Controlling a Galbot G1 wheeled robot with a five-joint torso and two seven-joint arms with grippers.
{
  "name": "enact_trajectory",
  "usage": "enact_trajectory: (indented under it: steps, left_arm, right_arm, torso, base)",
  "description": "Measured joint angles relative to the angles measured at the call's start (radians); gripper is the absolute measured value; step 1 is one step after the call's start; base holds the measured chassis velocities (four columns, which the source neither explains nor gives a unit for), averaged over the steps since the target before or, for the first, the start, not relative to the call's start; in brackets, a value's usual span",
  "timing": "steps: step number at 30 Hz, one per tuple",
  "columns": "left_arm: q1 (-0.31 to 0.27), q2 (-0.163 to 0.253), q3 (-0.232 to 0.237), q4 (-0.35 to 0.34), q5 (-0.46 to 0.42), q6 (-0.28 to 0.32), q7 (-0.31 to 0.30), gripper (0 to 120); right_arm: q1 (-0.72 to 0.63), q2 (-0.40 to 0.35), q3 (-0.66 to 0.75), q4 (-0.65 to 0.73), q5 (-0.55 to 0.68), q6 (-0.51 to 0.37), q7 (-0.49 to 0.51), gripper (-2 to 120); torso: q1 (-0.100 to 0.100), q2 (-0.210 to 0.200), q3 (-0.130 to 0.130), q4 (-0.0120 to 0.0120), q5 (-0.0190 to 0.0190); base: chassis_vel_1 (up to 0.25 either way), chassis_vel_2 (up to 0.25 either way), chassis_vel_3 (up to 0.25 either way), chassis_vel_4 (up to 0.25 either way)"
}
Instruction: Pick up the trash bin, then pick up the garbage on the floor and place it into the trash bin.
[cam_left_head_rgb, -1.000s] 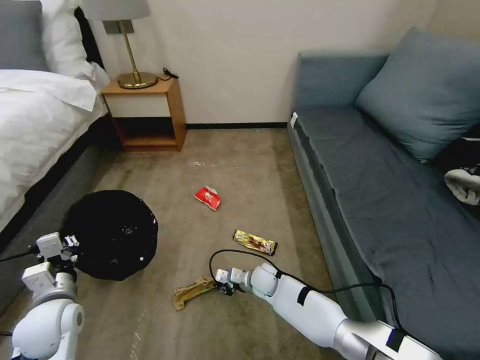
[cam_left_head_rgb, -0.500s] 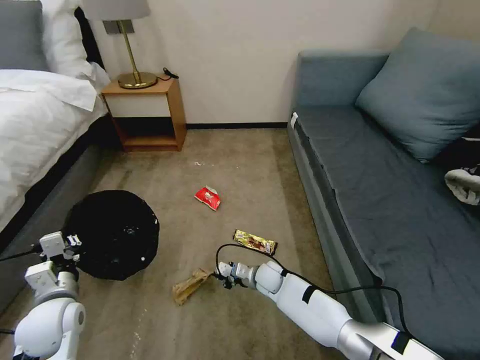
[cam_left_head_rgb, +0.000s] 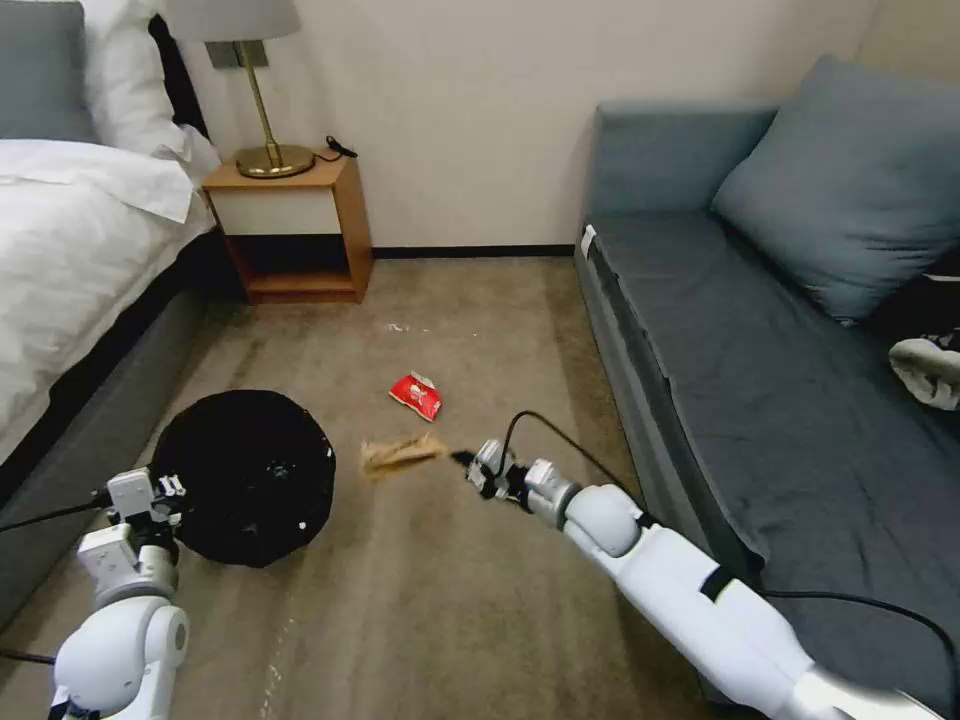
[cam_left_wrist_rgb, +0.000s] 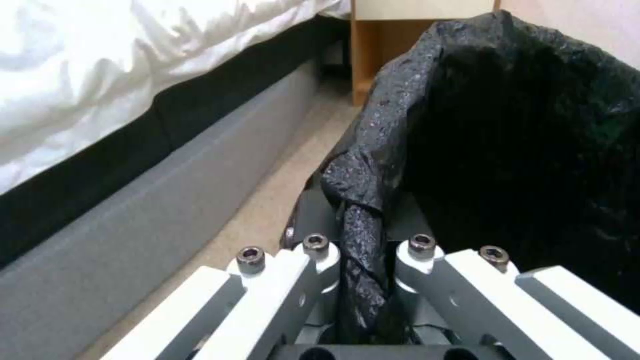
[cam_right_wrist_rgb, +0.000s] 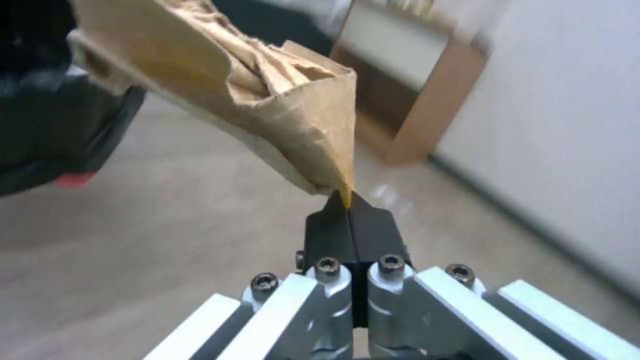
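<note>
Right gripper (cam_left_head_rgb: 466, 461), jaws fully closed, pinches one corner of the brown paper piece (cam_left_head_rgb: 400, 454), whose long axis extends left toward the trash bin (cam_left_head_rgb: 245, 475). Left gripper (cam_left_head_rgb: 165, 490), closed, clamps the bin's near-left rim.

Your right gripper (cam_left_head_rgb: 462, 459) has lifted the brown paper (cam_left_head_rgb: 400, 453) off the carpet, carrying it nearer the bin (cam_left_head_rgb: 245, 475).
</note>
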Motion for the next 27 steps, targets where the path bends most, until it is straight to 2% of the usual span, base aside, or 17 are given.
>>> enact_trajectory:
  steps: [10,16,18,19,23,27]
  left_arm:
    - [0.007,-0.019,0.009,-0.028,0.005,0.013,0.0,5]
    - [0.011,-0.04,0.015,-0.046,0.012,0.021,0.002,5]
    - [0.011,-0.047,0.018,-0.05,0.015,0.024,0.002,5]
    - [0.011,-0.047,0.018,-0.05,0.015,0.024,0.002,5]
    - [0.013,-0.057,0.022,-0.064,0.015,0.034,0.002,5]
    - [0.012,-0.06,0.025,-0.069,0.011,0.043,0.002,5]
  right_arm:
    - [0.05,0.025,-0.068,0.031,-0.136,0.069,0.049,0]
    - [0.117,0.057,-0.162,0.004,-0.236,0.094,0.144,0]
    - [0.152,0.066,-0.215,-0.025,-0.318,0.097,0.198,0]
    - [0.152,0.066,-0.215,-0.025,-0.318,0.097,0.198,0]
    - [0.198,0.088,-0.28,-0.075,-0.469,0.124,0.233,0]
    - [0.216,0.114,-0.308,-0.102,-0.548,0.135,0.247,0]
  torso:
    - [0.0,0.0,0.0,0.0002,-0.0001]
    - [0.0,0.0,0.0,0.0003,-0.0002]
    - [0.0,0.0,0.0,0.0002,-0.0002]
    - [0.0,0.0,0.0,0.0002,-0.0002]
    - [0.0,0.0,0.0,0.0002,-0.0002]
    - [0.0,0.0,0.0,0.0003,-0.0003]
  base:
    - [0.0,0.0,0.0,0.0]
    - [0.0,0.0,0.0,0.0]
    - [0.0,0.0,0.0,0.0]
    - [0.0,0.0,0.0,0.0]
    - [0.0,0.0,0.0,0.0]
    - [0.0,0.0,0.0,0.0]
